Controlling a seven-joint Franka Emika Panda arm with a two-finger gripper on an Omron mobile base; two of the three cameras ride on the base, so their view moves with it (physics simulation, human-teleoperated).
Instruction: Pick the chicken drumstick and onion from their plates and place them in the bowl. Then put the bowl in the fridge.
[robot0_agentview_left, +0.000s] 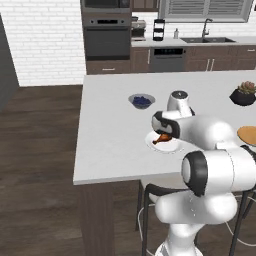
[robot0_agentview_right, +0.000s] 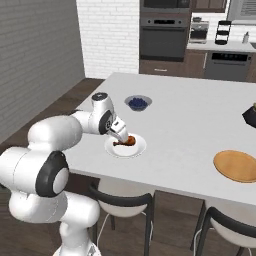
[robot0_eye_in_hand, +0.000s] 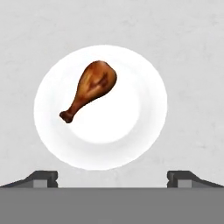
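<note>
Drumstick pickup is beginning: the gripper, fingers spread wide and empty, is hovering above the white plate, where the chicken drumstick is lying off-centre. Next, seemingly, comes centring over it and descending.

in the left base view the white plate is partly covered by the arm above it, and of the drumstick beneath the jaws most is seen. the wooden plate, well to the side of the jaws, is cut by the picture's edge. the plant pot is cut by the edge of the right base view. the fingertips are seen only as stubs.
</note>
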